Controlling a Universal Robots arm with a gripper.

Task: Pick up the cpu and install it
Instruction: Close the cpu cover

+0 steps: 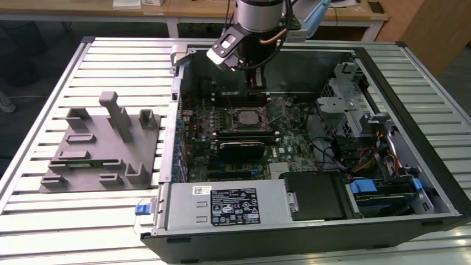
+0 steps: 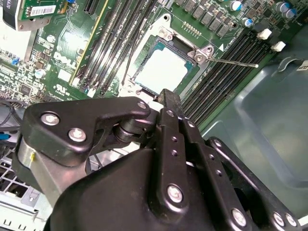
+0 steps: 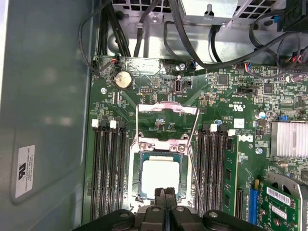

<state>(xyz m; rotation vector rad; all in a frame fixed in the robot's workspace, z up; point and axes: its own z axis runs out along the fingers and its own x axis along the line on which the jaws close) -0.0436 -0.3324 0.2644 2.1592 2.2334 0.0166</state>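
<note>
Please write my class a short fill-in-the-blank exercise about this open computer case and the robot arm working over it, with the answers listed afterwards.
1. The cpu lies in the ____ on the motherboard.
2. The grey tray stands on the exterior view's ____ of the computer case.
3. The gripper hangs over the cpu, holding nothing, and it is ____.
Missing words: socket; left; shut.

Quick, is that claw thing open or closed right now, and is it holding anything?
Gripper: shut, holding nothing. The cpu lies in the socket, close by its tip.
</note>
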